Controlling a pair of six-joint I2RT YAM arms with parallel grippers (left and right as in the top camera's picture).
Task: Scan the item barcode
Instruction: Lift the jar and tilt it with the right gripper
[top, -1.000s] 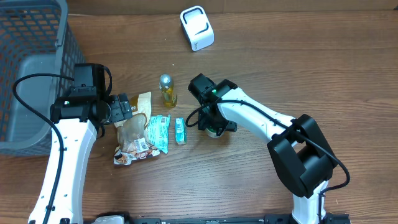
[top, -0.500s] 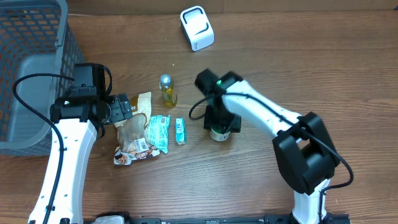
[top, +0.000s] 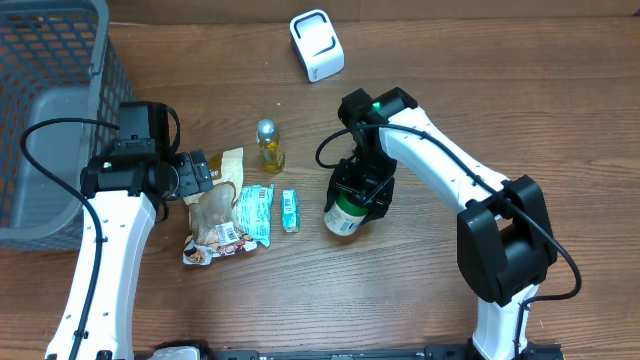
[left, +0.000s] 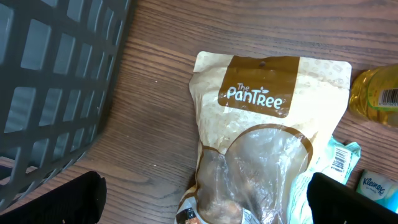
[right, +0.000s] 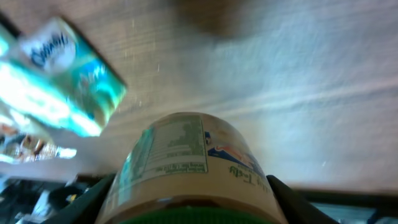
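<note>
I see right claw (top: 352, 200) pinching green-lidded, white-labelled round jar (top: 343, 218), right of small teal tissue pack (top: 290, 211). Left claw (left: 208, 202) spread wide over tan snack pouch (left: 267, 143).

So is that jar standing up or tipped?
Tipped: the jar leans sideways in the right gripper, and the wrist view shows its label side lying lengthwise.

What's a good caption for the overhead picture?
Right gripper holds a jar; left gripper open by a snack bag.
</note>
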